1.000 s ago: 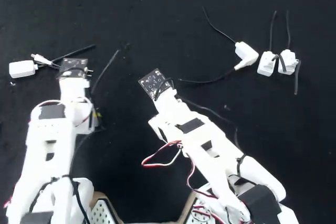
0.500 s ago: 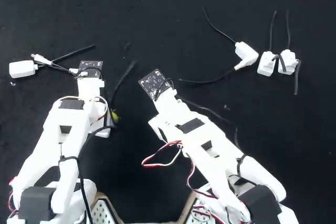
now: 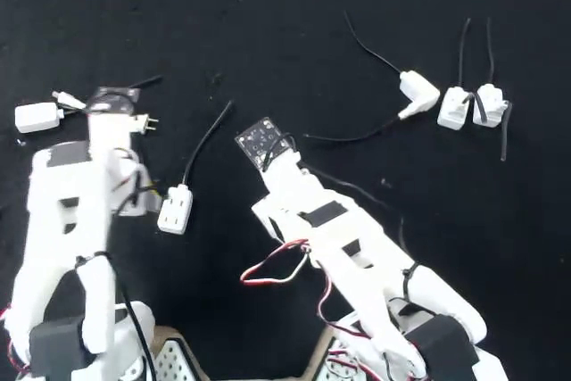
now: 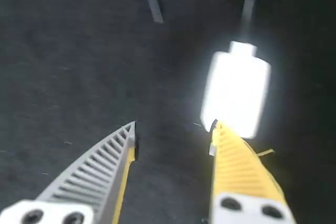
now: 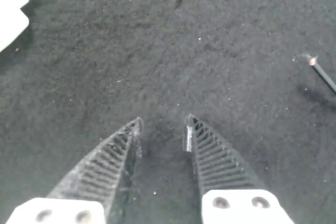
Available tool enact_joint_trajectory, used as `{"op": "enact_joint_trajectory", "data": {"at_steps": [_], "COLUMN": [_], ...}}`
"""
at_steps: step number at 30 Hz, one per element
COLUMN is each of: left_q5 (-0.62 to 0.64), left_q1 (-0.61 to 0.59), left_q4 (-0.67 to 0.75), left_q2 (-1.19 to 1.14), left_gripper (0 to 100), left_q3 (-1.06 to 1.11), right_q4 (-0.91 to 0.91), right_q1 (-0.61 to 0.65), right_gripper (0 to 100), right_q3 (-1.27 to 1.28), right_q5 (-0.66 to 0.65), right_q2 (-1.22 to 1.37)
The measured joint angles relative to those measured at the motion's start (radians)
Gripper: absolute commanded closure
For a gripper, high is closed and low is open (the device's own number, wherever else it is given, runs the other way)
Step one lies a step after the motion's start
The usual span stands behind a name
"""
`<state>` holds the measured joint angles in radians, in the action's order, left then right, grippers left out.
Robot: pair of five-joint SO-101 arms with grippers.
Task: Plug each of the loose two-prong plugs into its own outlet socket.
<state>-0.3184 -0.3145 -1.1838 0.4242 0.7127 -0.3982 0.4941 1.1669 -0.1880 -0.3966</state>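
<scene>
The left gripper (image 4: 174, 129) is hanging with its fingers spread apart; a white corded block (image 4: 236, 93) is lying just past its yellow fingertip (image 4: 224, 142), long axis running straight away, cord end pointing outward. The right gripper (image 5: 163, 121) is also gaping, over black cloth (image 5: 236, 35)

White plastic left arm (image 3: 67, 211), white right arm (image 3: 348, 238), black patches on both, red-and-white wire loop (image 3: 277, 265) on the right one, left tool (image 4: 173, 127) ribbed and yellow-faced, right tool (image 5: 163, 119) ribbed grey, screws at each base.
</scene>
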Motion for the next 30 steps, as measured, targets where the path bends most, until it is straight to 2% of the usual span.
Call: {"op": "enact_joint_trajectory", "data": {"at_steps": [6, 9, 12, 18, 22, 27, 30], "left_q5": [-0.032, -0.012, 0.049, 0.115, 0.133, 0.115, 0.106], "left_q1": [-0.034, 0.014, 0.084, 0.267, 0.338, 0.331, 0.278], "left_q4": [0.187, 0.278, 0.31, 0.239, 0.201, 0.129, 0.035], "left_q2": [-0.002, -0.002, -0.002, -0.002, -0.002, -0.002, -0.002], "left_gripper": [77, 77, 77, 77, 77, 77, 77], "left_q3": [0.17, 0.242, 0.279, 0.288, 0.272, 0.189, 0.075], "right_q4": [0.0, 0.0, 0.0, 0.0, 0.0, 0.002, 0.002], "right_q1": [0.0, 0.0, 0.0, 0.0, 0.0, 0.0, 0.0], "right_gripper": [86.8, 86.8, 86.8, 86.8, 86.8, 86.8, 86.8], "right_q3": [0.0, 0.0, 0.0, 0.0, 0.0, 0.0, 0.0], "right_q5": [0.0, 0.0, 0.0, 0.0, 0.0, 0.0, 0.0], "right_q2": [0.0, 0.0, 0.0, 0.0, 0.0, 0.0, 0.0]}}
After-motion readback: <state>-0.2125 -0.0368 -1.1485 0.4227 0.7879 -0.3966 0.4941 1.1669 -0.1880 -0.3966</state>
